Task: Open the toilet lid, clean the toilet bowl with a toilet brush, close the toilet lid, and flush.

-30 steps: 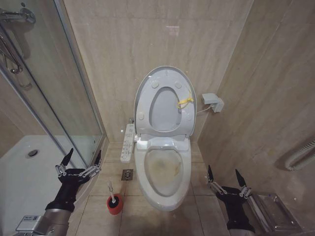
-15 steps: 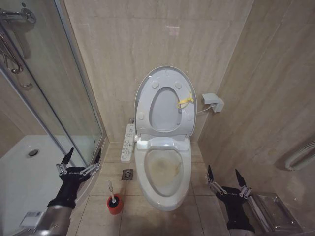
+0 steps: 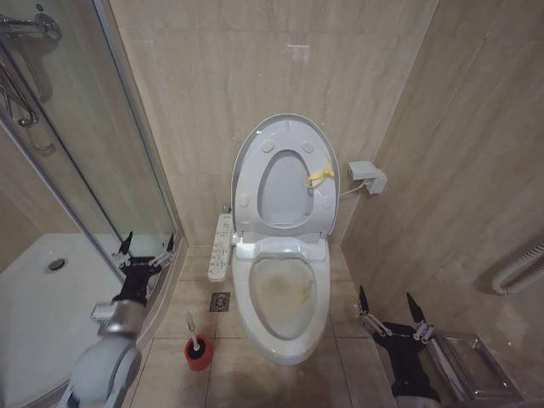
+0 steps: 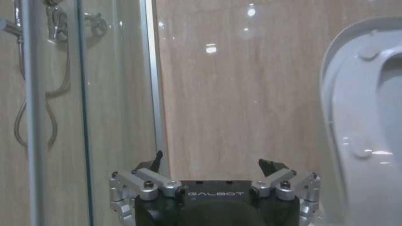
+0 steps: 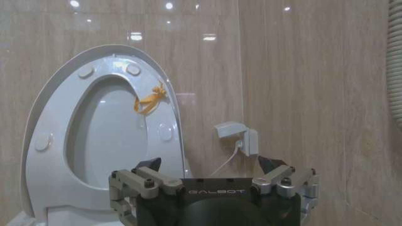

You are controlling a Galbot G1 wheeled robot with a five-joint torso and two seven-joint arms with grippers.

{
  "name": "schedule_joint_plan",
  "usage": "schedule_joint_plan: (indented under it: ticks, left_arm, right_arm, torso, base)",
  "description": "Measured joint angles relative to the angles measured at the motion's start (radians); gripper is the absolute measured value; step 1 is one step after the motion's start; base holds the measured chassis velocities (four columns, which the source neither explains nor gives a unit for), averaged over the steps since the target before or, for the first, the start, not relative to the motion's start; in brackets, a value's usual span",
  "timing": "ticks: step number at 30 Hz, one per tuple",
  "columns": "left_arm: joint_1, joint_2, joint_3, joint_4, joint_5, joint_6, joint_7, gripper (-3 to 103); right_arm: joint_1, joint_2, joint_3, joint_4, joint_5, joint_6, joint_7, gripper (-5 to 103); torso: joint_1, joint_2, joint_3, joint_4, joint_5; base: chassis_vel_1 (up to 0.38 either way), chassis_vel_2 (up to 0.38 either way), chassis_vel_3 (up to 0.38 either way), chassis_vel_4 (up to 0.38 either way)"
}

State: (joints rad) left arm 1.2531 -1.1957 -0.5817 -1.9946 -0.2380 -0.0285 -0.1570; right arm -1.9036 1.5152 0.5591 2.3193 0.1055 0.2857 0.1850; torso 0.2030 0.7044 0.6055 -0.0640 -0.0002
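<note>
- Fingers spread wide and empty on both: left gripper (image 3: 148,252) hangs by the shower glass, right gripper (image 3: 391,308) low beside the toilet.
- Toilet bowl (image 3: 285,327), between them, looks stained, uncleaned.
- Toilet lid (image 3: 246,161) stands raised: opening done.
- Toilet brush (image 3: 192,333) sits in its red holder (image 3: 199,354), below the left fingers, untouched; scrubbing, closing, flushing remain.

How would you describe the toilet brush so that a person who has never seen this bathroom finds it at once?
Start at the toilet bowl in the middle of the room. On the floor tiles on its left side, below the small square drain, stands the toilet brush. It is a slim white stick standing in a round red cup, the only red thing on the floor.
</note>
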Motion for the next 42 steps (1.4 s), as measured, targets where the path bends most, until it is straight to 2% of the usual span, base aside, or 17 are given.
schedule_joint_plan:
  ticks: [4,7,8,9,12,15,20,23,26,27,29,30,38,40,41,42]
  left_arm:
    - [-0.120,0.010,0.031,0.106,0.026,-0.002,-0.019,100]
    - [-0.168,0.011,0.041,0.140,0.043,-0.012,-0.025,100]
    - [-0.168,0.011,0.041,0.140,0.043,-0.012,-0.025,100]
    - [-0.159,0.002,0.043,0.128,0.068,-0.040,-0.024,100]
    - [-0.069,-0.041,0.053,0.063,0.182,-0.175,-0.010,100]
    - [-0.050,-0.049,0.054,0.049,0.204,-0.200,-0.007,100]
    - [-0.039,-0.051,0.054,0.044,0.208,-0.205,-0.006,100]
    - [-0.031,-0.051,0.059,0.044,0.187,-0.208,0.011,100]
    - [0.041,-0.050,0.082,0.046,0.069,-0.208,0.089,100]
    - [0.041,-0.050,0.082,0.046,0.069,-0.208,0.089,100]
    - [0.084,-0.050,0.095,0.046,0.000,-0.207,0.135,100]
    - [0.090,-0.049,0.097,0.046,-0.013,-0.207,0.142,100]
    - [0.097,-0.050,0.098,0.049,-0.020,-0.208,0.148,103]
    - [0.119,-0.060,0.096,0.090,-0.010,-0.237,0.154,103]
    - [0.125,-0.061,0.096,0.098,-0.010,-0.239,0.155,103]
    - [0.125,-0.061,0.096,0.098,-0.010,-0.239,0.155,103]
  right_arm:
    - [0.000,0.000,0.000,0.000,0.000,0.000,0.000,100]
    - [0.000,0.000,0.000,0.000,0.000,0.000,0.000,100]
    - [0.000,0.000,0.000,0.000,0.000,0.000,0.000,100]
    - [0.000,0.000,0.000,0.000,0.000,0.000,0.000,100]
    - [0.000,0.000,0.000,0.000,0.000,0.000,0.000,100]
    - [0.000,0.000,0.000,0.000,0.000,0.000,0.000,100]
    - [0.000,0.000,0.000,0.000,0.000,0.000,0.000,100]
    - [0.000,0.000,0.000,0.000,0.000,0.000,0.000,100]
    - [0.000,0.000,0.000,0.000,0.000,0.000,0.000,100]
    - [0.000,0.000,0.000,0.000,0.000,0.000,0.000,100]
    - [0.000,0.000,0.000,0.000,0.000,0.000,0.000,100]
    - [0.000,0.000,0.000,0.000,0.000,0.000,0.000,100]
    - [0.000,0.000,0.000,0.000,0.000,0.000,0.000,100]
    - [0.000,0.000,0.000,0.000,0.000,0.000,0.000,100]
    - [0.000,0.000,0.000,0.000,0.000,0.000,0.000,100]
    - [0.000,0.000,0.000,0.000,0.000,0.000,0.000,100]
  torso:
    - [0.000,0.000,0.000,0.0001,0.0001]
    - [0.000,0.000,0.000,-0.0006,0.0001]
    - [0.000,0.000,0.000,-0.0006,0.0001]
    - [0.000,0.000,0.000,-0.0004,0.0007]
    - [0.000,0.000,0.000,0.0008,-0.0001]
    - [0.000,0.000,0.000,0.0003,0.0005]
    - [0.000,0.000,0.000,0.0000,0.0003]
    - [0.000,0.000,0.000,-0.0006,0.0006]
    - [0.000,0.000,0.000,-0.0002,0.0001]
    - [0.000,0.000,0.000,-0.0002,0.0001]
    - [0.000,0.000,0.000,0.0006,0.0000]
    - [0.000,0.000,0.000,0.0001,0.0002]
    - [0.000,0.000,0.000,-0.0002,0.0003]
    - [0.000,0.000,0.000,-0.0005,0.0005]
    - [0.000,0.000,0.000,0.0015,-0.0009]
    - [0.000,0.000,0.000,0.0015,-0.0009]
  base:
    - [0.000,0.000,0.000,0.000]
    - [0.000,0.000,0.000,0.000]
    - [0.000,0.000,0.000,0.000]
    - [0.000,0.000,0.000,0.000]
    - [0.000,0.000,0.000,0.000]
    - [0.000,0.000,0.000,0.000]
    - [0.000,0.000,0.000,0.000]
    - [0.000,0.000,0.000,0.000]
    - [0.000,0.000,0.000,0.000]
    - [0.000,0.000,0.000,0.000]
    - [0.000,0.000,0.000,0.000]
    - [0.000,0.000,0.000,0.000]
    - [0.000,0.000,0.000,0.000]
    - [0.000,0.000,0.000,0.000]
    - [0.000,0.000,0.000,0.000]
    - [0.000,0.000,0.000,0.000]
